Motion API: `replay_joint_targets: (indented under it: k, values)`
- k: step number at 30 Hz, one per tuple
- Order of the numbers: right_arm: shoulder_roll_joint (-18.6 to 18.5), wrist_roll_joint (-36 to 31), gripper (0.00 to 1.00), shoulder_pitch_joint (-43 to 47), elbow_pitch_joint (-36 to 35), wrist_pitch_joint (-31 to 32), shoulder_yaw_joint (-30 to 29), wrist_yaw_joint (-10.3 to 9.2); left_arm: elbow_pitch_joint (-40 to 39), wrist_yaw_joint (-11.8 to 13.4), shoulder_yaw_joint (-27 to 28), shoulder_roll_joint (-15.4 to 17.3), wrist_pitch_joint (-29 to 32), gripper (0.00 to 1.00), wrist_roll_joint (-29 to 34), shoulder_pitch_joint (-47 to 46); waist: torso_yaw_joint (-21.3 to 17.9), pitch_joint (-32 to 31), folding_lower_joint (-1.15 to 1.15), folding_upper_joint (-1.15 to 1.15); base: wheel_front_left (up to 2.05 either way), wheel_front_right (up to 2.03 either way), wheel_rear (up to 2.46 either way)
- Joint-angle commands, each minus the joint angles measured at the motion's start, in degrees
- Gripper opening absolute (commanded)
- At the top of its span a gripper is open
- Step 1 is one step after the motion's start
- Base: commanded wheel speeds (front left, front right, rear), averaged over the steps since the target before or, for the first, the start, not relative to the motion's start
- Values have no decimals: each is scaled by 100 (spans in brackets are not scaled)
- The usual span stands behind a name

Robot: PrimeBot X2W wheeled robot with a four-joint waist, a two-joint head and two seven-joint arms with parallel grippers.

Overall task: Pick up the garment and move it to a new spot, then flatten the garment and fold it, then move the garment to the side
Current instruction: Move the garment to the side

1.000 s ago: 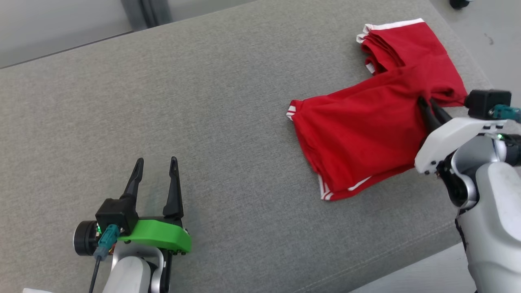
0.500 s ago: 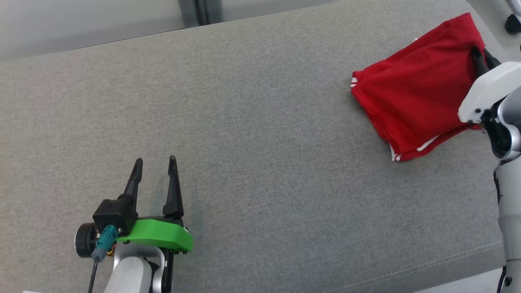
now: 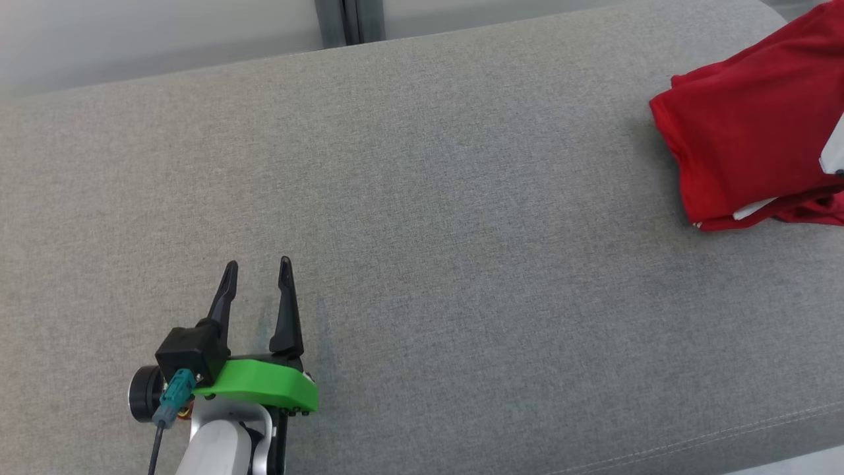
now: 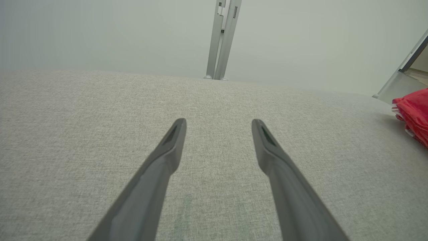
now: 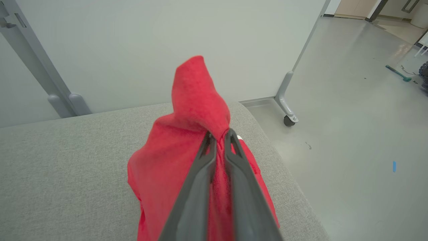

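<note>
head view: your left gripper [image 3: 258, 262] sits at 7 o'clock, fingers spread and empty, low over the grey upholstered cushion [image 3: 422, 198]. the red garment [image 3: 738, 138] hangs folded at 2 o'clock, near the cushion's right end. its lower folds, edged with white trim, seem to touch the fabric.

left wrist view: the two fingers are parted over bare weave, and the garment shows at 3 o'clock, well apart from them. a grey partition post [image 4: 222, 36] rises at 12 against a pale wall [image 4: 100, 33].

right wrist view: your right gripper [image 5: 219, 134] is clenched on a pinch of the garment. a peak of cloth stands above the tips and the rest drapes below. i judge this to be the last step, moving the folded garment to the side. lift until the hem clears the cushion before you travel, hold the pinch firm, and aim for the cushion's right side, away from the middle. watch the cushion's edge at 4 o'clock: beyond it lies smooth floor [image 5: 351, 117], with a partition caster [image 5: 288, 118] at 2.
</note>
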Motion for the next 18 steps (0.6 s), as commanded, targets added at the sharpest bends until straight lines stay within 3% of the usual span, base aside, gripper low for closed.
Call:
replay_joint_targets:
  k: [1, 9, 18]
  values:
    - [-80, -69, 0, -136, 32, 18, -76, -1, -7, 2, -9, 11, -17, 100, 14, 52, 15, 14, 0, 0, 0, 0, 0]
    - [-38, -459, 0, -506, 512, -86, -708, 0, 59, -63, -85, 11, -17, 100, 115, -74, 162, 167, 0, 0, 0, 0, 0]
    - [-379, -1559, 0, -631, 1287, -456, -1123, 0, 109, -120, -106, 61, -17, 100, 324, -243, 402, 526, 0, 0, 0, 0, 0]
